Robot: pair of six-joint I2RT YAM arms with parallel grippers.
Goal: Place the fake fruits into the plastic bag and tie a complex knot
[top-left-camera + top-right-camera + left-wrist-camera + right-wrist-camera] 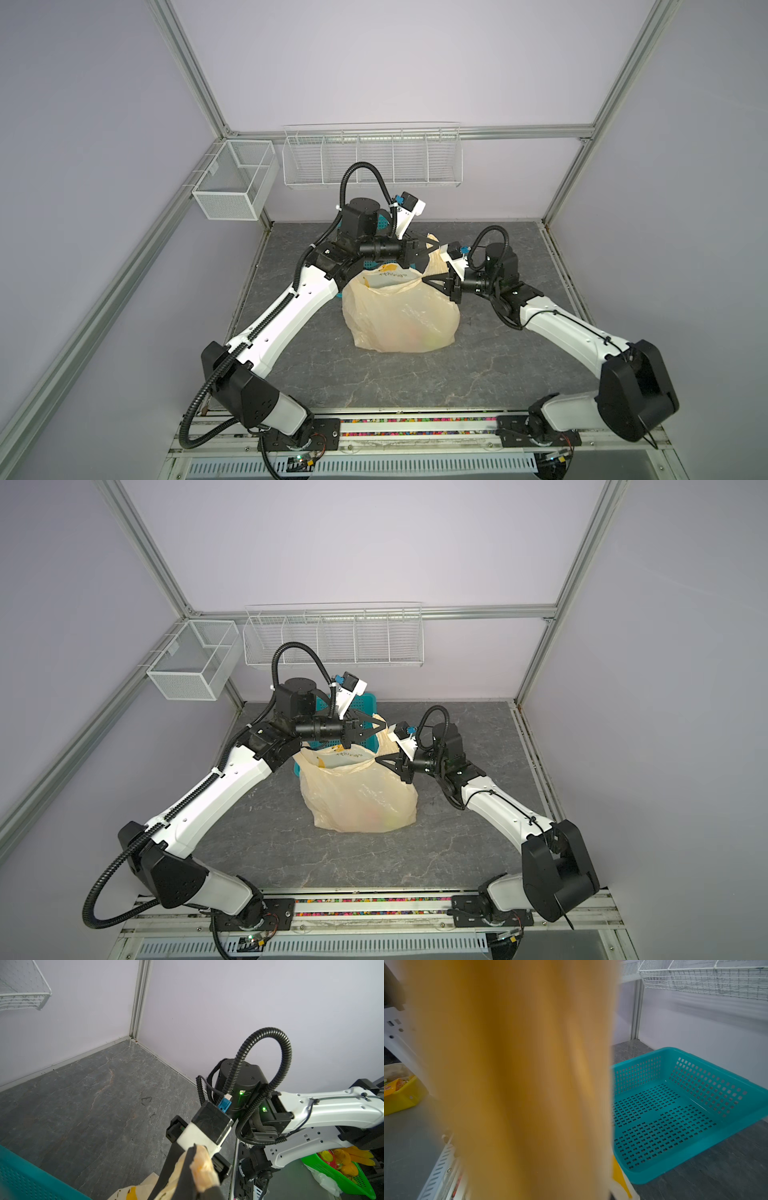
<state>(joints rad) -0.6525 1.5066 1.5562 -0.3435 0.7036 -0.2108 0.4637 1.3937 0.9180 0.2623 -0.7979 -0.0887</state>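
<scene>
Here the translucent pale-yellow plastic bag [401, 320] bulges, fake fruits [419, 336] dimly inside.

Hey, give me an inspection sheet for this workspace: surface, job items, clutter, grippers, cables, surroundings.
Surface: grey marbled table, no loose fruit seen.
Job's things: plastic bag stands at centre, mouth open, not yet tied; fake fruits show faintly inside.
Clutter: teal basket behind the bag, nothing in its visible part.
Grippers: left gripper fingers shut on a raised bag handle; right gripper fingers slightly open at the bag's rim.
Cables: black conduit loops above each wrist, clear of the bag.
Surroundings: wire racks on back wall, mesh box on frame.
</scene>
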